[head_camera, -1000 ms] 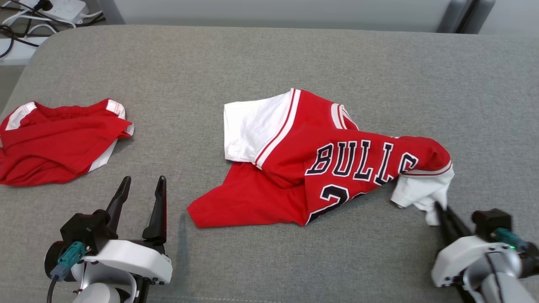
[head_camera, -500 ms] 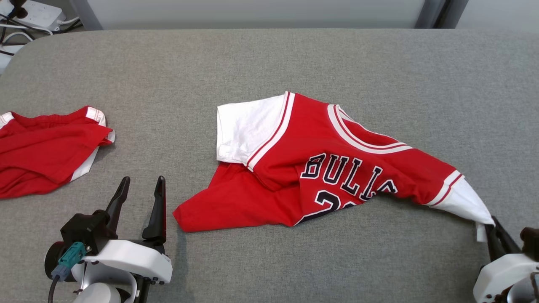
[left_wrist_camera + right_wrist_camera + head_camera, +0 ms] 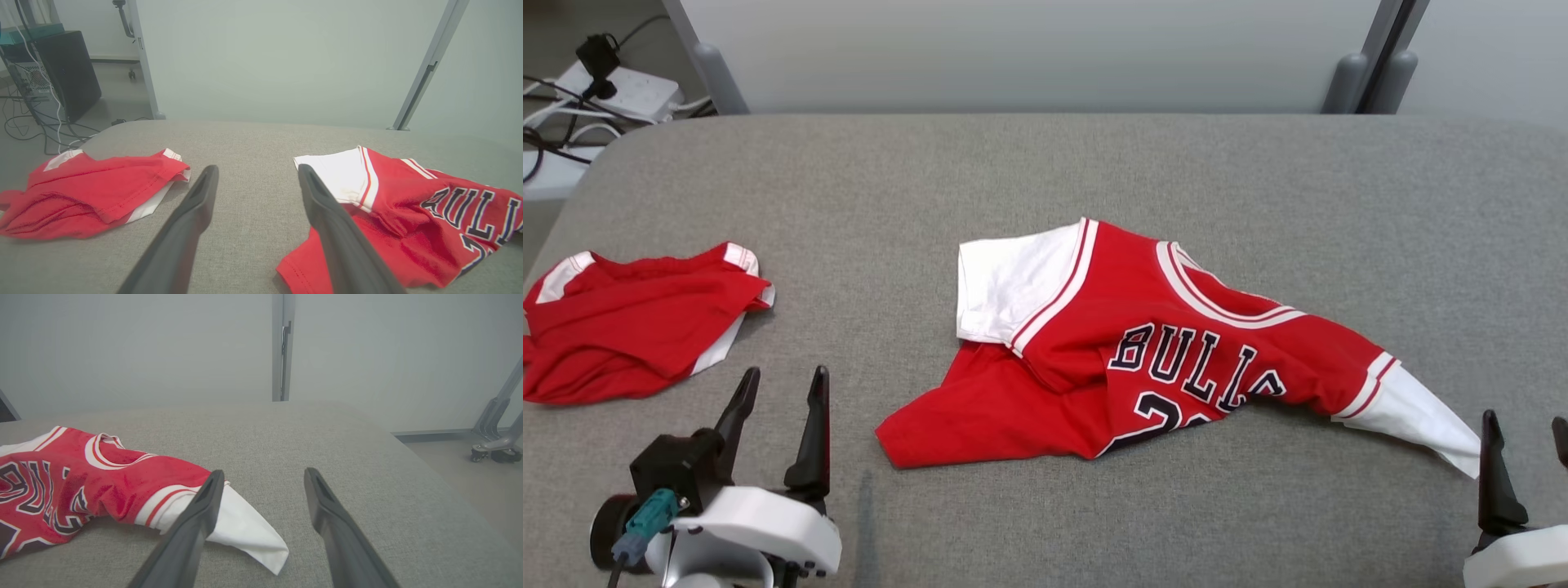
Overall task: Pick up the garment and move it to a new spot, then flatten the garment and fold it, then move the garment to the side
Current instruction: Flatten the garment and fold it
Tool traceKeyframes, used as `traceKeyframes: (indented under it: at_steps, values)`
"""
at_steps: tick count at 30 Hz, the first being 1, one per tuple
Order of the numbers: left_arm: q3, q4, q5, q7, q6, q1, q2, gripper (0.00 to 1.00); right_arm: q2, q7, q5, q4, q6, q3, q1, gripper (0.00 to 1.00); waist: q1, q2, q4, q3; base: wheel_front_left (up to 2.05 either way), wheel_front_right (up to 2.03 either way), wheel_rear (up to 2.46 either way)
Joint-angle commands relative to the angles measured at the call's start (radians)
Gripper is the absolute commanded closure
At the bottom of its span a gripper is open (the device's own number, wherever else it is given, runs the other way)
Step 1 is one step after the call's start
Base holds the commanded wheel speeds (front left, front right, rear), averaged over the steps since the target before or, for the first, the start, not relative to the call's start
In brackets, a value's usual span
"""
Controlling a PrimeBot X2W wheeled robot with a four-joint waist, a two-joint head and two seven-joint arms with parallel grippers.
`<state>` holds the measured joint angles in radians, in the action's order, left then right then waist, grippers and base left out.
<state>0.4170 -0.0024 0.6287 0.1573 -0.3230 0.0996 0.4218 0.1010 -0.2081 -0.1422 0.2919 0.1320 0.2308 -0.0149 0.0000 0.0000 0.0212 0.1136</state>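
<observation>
- The left gripper (image 3: pixel 783 376) sits at the near left, over bare grey cloth. Its two dark fingers are spread wide with nothing between them.
- The right gripper (image 3: pixel 1525 420) is at the near right, also spread wide and empty.
- A white sleeve (image 3: pixel 1421 418) lies flat on the table (image 3: pixel 1045 163). Its tip ends just beside the right gripper's inner finger; whether they touch is unclear.
- That sleeve belongs to the red jersey (image 3: pixel 1143 351), which lies rumpled at the table's middle. Dark "BULLS" lettering faces up and the lower half is creased.
- A second red garment (image 3: pixel 629 327) with white trim lies crumpled at the left edge, well apart from the jersey.
- Beyond the far left corner are a power strip (image 3: pixel 629 94) and cables.
</observation>
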Motion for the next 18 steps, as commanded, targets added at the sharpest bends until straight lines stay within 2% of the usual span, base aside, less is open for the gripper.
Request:
traceKeyframes:
  at_steps: [1, 9, 18]
  values:
    - [-0.042, -0.029, 0.009, -0.001, -0.014, 0.012, 0.032, 0.0, 0.01, -0.017, -0.003, -0.058, -0.001, -0.015, 0.002, 0.0, 0.0, 0.0, 0.001, -0.022, 0.0, 0.0, 0.0]
    - [-0.021, -0.063, 0.012, -0.036, -0.039, -0.063, 0.046, 0.0, -0.033, 0.007, 0.012, -0.269, -0.001, -0.06, 0.08, 0.0, 0.0, 0.0, 0.008, -0.087, 0.0, 0.0, 0.0]
    - [-0.02, -0.078, 0.028, -0.054, -0.059, -0.109, 0.051, 0.0, -0.049, 0.047, 0.003, -0.339, -0.001, -0.081, 0.147, 0.0, 0.0, 0.0, 0.011, -0.116, 0.0, 0.0, 0.0]
